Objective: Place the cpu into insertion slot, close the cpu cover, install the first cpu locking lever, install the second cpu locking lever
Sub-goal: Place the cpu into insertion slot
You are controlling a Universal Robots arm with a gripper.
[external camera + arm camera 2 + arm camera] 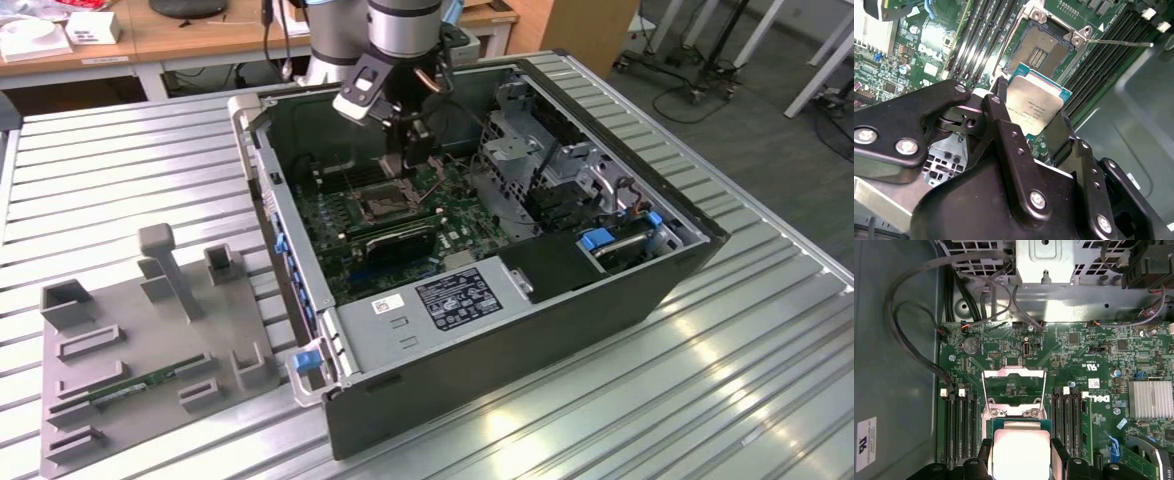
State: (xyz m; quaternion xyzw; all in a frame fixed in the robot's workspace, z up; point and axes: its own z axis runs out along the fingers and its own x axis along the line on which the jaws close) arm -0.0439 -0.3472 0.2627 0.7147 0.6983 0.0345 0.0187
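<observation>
My gripper (408, 152) reaches down into the open computer case (587, 300), above the green motherboard (441, 215). It is shut on the cpu (1035, 107), a silvery square chip pinched by its edges between two black fingers (999, 107). The cpu (1020, 452) hangs a little above the insertion slot (1041, 47), whose dark centre is uncovered. The cpu cover (1014, 374) stands swung up on the far side of the socket. A thin metal locking lever (1119, 43) sticks out beside the socket. In the exterior view the insertion slot (378, 203) lies just below the fingertips.
Black memory slots (959, 425) flank the socket on both sides. A silver heatsink (1150, 399) and a drive cage (514, 140) sit close by, and cables (914, 340) run along the case wall. A grey fixture tray (134, 340) with a green memory stick (140, 383) lies at the exterior view's left.
</observation>
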